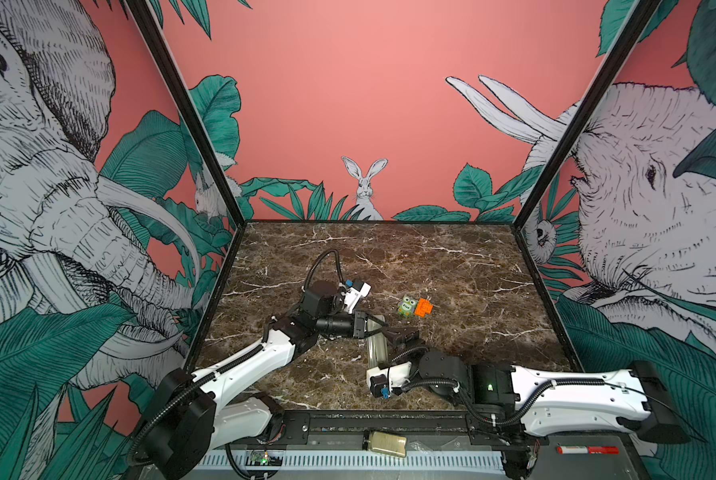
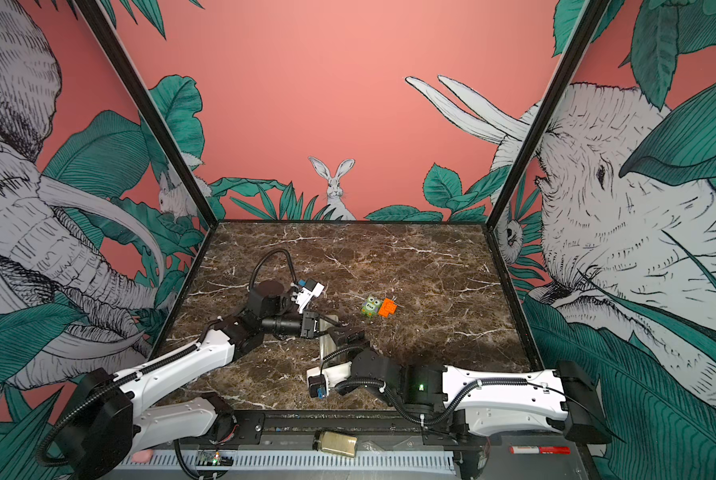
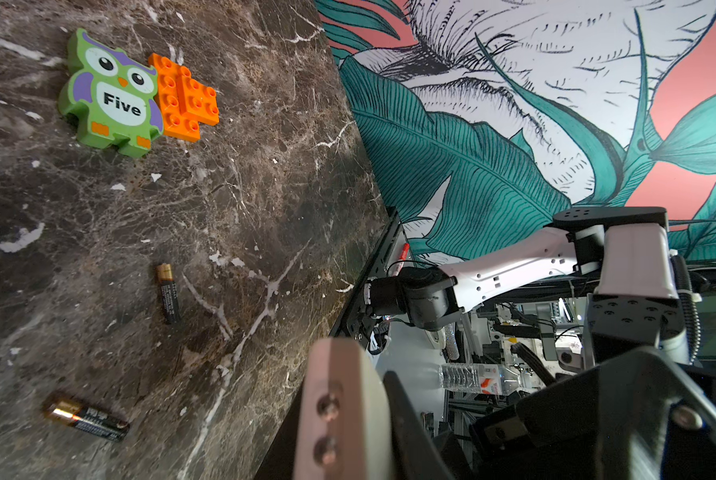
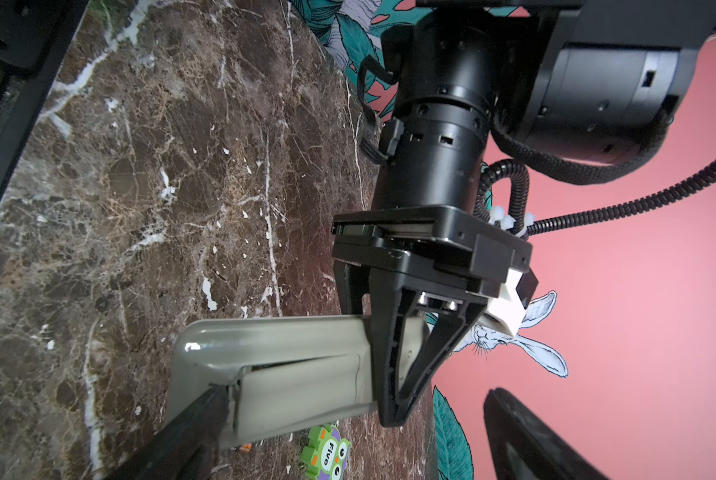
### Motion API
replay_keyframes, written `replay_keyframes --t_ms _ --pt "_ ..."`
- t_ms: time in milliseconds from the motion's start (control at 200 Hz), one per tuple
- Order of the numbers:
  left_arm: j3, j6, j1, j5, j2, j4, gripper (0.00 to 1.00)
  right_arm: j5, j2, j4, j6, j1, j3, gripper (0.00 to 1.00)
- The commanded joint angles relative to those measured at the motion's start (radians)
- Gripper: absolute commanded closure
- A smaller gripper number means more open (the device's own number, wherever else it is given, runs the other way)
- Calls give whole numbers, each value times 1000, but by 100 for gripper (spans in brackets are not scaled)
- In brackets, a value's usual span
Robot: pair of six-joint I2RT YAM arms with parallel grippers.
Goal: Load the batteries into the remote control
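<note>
Marble tabletop [image 1: 451,257]: left jaws clench the remote control [image 4: 273,345]; spread right jaws, levering its cover [image 4: 298,395], might twist it free.

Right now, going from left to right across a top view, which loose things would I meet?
The slim pale remote control → green owl-shaped block → orange studded brick → red marker pen.
</note>
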Motion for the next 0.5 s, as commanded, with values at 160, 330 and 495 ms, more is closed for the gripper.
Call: replay_keyframes --t_ms 160,330,495 --pt "6 3 0 31 -50 -66 100 98 -10 97 -13 -4 -3 5" --pt "14 6 1 26 -57 -80 100 99 -9 101 -12 -2 -4 4" --pt "12 4 1 25 -57 -79 100 99 -7 99 -11 -2 -4 4"
